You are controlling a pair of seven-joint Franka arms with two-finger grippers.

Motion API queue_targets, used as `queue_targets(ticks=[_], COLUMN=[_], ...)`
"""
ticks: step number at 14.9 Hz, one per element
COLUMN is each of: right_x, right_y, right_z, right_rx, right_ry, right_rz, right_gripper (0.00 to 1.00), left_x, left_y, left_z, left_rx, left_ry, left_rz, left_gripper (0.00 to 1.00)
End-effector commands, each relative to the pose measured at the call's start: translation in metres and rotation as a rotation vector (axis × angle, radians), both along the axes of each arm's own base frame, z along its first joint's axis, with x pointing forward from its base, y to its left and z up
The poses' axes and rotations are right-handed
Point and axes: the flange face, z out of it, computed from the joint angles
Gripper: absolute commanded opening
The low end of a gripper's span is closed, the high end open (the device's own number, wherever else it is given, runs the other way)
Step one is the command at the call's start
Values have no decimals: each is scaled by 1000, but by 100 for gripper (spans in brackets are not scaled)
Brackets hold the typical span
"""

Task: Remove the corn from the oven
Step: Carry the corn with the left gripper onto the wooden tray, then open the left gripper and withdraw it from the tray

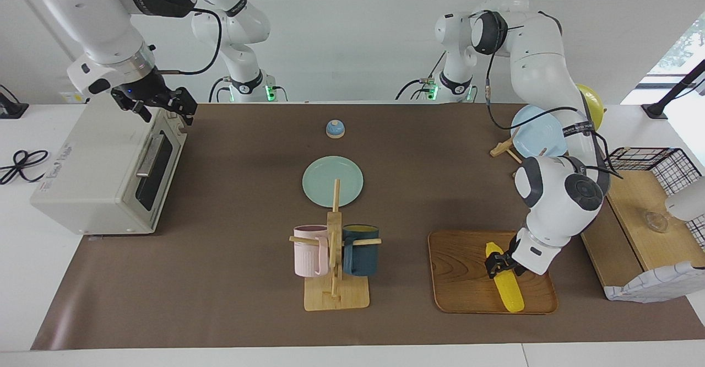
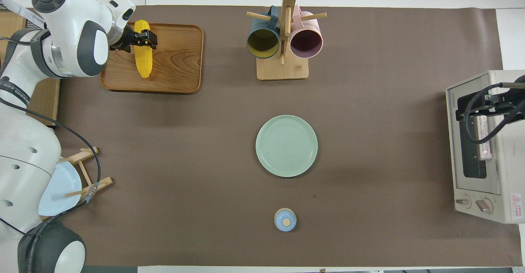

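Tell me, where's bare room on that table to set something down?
Bare mat lies between the green plate and the oven, and between that plate and the wooden tray. It is crowded at the tray, where the left gripper is at the corn.

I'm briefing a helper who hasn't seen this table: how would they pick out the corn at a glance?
Start at the wooden tray at the left arm's end of the table, farther from the robots than the plate rack. The corn lies on that tray, with the left hand at its upper end. It is the only bright yellow, tapered, bumpy cob; the other yellow thing is a round plate.
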Motion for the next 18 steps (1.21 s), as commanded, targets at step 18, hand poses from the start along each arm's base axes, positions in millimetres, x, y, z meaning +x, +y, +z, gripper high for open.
queue_targets(ticks=[18], right_x=[-3], right_y=[-2], right_z=[5], right_rx=[10], right_ry=[-14], right_rz=[3], right_gripper=[100], left_x=[-210], left_y=[18], left_z=[300], left_rx=[103], left_ry=[272], left_rz=[14], left_gripper=[100])
